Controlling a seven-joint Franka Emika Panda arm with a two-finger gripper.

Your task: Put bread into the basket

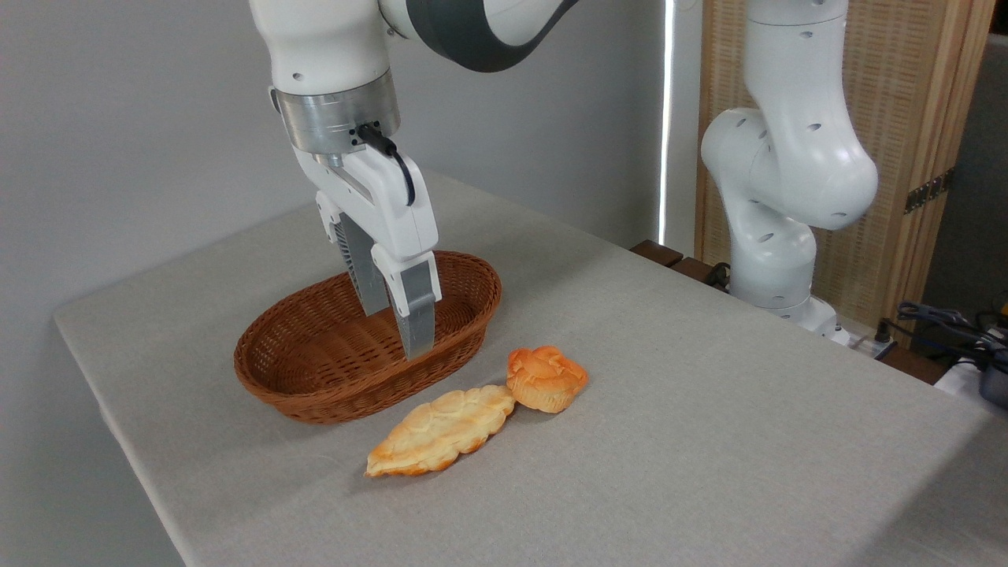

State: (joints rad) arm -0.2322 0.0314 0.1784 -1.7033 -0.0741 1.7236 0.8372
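Two breads lie on the grey cloth table (709, 441): the knobbly orange bun (546, 379), still outside the woven wicker basket (315, 394), sits down and right of the gripper (398, 331), which hangs empty over the basket with fingers fully parted; a paler leaf-shaped flat bread (441, 431) touches the bun's left side

The scene was evenly and softly lit; a bright overexposed strip of daylight (668, 118) was seen behind the table (709, 441). Faint, diffuse shadows were cast beneath the flat bread (441, 431). Focus was held throughout, without noticeable blur or edge distortion
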